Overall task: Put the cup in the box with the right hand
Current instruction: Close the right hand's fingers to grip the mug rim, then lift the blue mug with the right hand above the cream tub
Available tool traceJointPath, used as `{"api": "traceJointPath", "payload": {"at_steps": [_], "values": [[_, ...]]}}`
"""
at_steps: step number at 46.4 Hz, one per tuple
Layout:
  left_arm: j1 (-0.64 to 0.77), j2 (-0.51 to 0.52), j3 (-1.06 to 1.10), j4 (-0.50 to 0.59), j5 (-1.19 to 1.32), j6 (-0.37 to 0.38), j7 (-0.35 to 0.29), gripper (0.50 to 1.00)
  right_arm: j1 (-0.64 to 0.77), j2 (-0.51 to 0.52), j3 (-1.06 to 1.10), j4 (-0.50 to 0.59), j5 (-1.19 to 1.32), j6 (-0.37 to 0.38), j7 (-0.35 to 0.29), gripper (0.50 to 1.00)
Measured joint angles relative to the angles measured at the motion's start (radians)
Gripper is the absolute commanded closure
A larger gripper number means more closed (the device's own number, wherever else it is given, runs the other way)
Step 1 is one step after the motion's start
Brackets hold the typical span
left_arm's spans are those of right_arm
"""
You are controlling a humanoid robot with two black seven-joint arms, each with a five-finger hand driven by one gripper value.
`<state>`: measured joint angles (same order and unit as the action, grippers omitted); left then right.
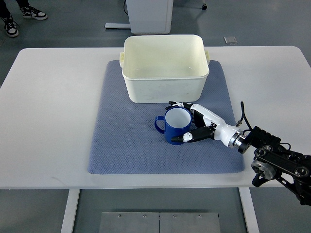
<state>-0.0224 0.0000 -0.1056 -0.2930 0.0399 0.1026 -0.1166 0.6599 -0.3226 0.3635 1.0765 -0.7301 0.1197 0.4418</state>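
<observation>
The blue cup stands upright on the grey mat, near the mat's middle, its handle toward the left edge; its white inside looks empty. The right hand wraps its fingers around the cup's right side, not yet gripping it. Just beyond, at the mat's far edge, sits the cream box, empty. The table carries the mat. A person's shoes are cut off at the top-left corner.

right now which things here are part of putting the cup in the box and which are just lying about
Part of the job:
- blue cup
- white box
- right hand, fingers around the cup

Just lying about:
- blue mat under cup and box
- white table
- person's shoes on the floor
</observation>
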Motion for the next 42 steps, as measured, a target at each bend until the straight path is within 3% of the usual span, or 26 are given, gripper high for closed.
{"api": "traceJointPath", "payload": {"at_steps": [4,9,13,18,42], "values": [[0.000,0.000,0.000,0.000,0.000,0.000,0.000,0.500,-0.004,0.001,0.000,-0.001,0.000,-0.001,0.000,0.552],[0.001,0.000,0.000,0.000,0.000,0.000,0.000,0.500,-0.005,0.001,0.000,-0.002,0.000,-0.002,0.006,0.655],[0.000,0.000,0.000,0.000,0.000,0.000,0.000,0.500,-0.008,0.001,-0.001,-0.002,0.000,-0.002,0.015,0.768],[0.001,0.000,0.000,0.000,0.000,0.000,0.000,0.500,-0.008,0.000,-0.001,-0.002,0.000,-0.002,0.026,1.000],[0.000,0.000,0.000,0.000,0.000,0.000,0.000,0.500,-0.005,0.000,-0.001,0.004,0.005,-0.042,0.106,1.000]]}}
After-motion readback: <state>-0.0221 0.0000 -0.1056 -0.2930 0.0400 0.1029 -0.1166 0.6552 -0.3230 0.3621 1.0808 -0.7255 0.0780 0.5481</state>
